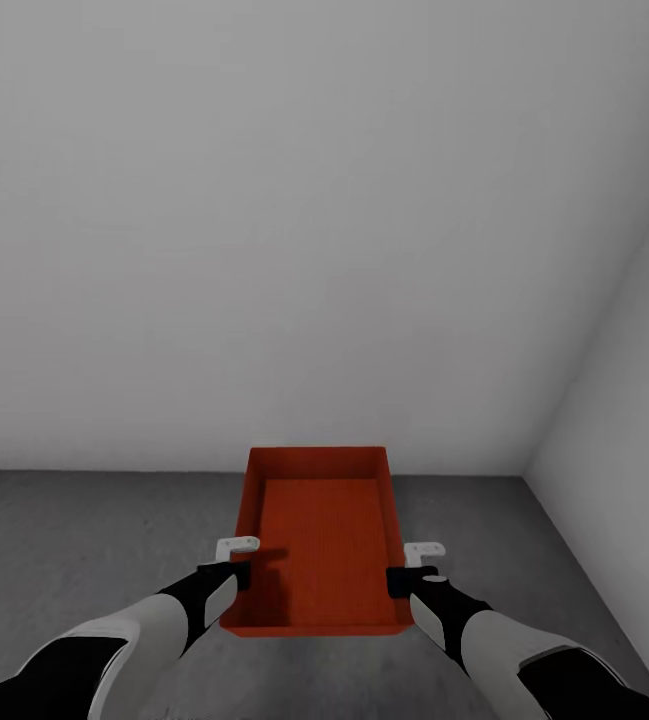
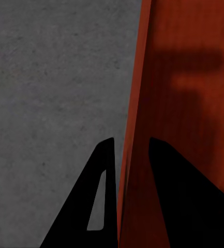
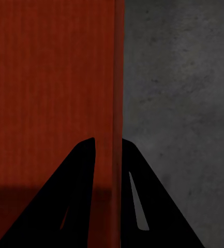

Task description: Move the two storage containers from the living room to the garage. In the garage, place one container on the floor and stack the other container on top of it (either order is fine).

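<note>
One orange-red storage container [image 1: 324, 540], open-topped and empty, is held between my two arms over the dark grey garage floor [image 1: 64, 540]. My left gripper [image 1: 236, 570] is shut on its left side wall, one finger inside and one outside. My right gripper [image 1: 411, 577] is shut on the right side wall in the same way. The left wrist view has the left gripper [image 2: 131, 139] straddling the wall of the container [image 2: 194, 103] above the floor [image 2: 49, 77]. In the right wrist view the right gripper [image 3: 108, 139] pinches the container [image 3: 49, 93] wall, with floor [image 3: 184, 77] beside it.
A plain pale grey wall [image 1: 264, 250] rises close ahead of the container. A second grey wall [image 1: 624, 400] meets it at a corner on the right. Bare concrete stretches to the left and right of the container.
</note>
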{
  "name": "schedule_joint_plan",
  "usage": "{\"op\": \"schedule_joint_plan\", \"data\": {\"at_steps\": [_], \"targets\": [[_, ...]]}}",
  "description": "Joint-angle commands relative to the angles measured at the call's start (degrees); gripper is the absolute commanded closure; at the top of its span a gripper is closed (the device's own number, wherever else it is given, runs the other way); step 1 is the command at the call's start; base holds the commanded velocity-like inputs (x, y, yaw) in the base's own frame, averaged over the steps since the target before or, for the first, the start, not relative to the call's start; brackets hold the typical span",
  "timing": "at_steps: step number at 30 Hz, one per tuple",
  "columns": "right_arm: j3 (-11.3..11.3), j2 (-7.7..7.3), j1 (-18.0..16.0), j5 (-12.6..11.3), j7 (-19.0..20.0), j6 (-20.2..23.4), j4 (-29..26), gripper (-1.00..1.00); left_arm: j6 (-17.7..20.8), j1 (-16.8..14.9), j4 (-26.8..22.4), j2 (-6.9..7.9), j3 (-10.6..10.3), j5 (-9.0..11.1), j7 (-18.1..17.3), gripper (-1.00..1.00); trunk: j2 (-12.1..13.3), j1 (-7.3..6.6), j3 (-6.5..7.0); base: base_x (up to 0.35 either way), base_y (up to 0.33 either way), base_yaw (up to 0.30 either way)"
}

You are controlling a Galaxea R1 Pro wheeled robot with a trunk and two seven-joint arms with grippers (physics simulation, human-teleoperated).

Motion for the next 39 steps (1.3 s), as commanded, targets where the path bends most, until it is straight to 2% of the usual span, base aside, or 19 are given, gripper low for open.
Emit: {"op": "schedule_joint_plan", "data": {"at_steps": [1,39], "targets": [[-0.2,-0.01,0.0,-0.9,-0.2,0.1,0.1,1.0,-0.4,0.0,-0.3,0.35,1.3,-0.4,0.9,1.0,0.0,0.0,-0.14,0.0,0.0,0.0],[-0.2,-0.01,0.0,-0.9,-0.3,0.1,0.1,1.0,-0.4,-0.1,-0.3,0.35,1.2,-0.4,0.9,1.0,0.0,0.0,-3.63,0.0,0.0,0.0]]}}
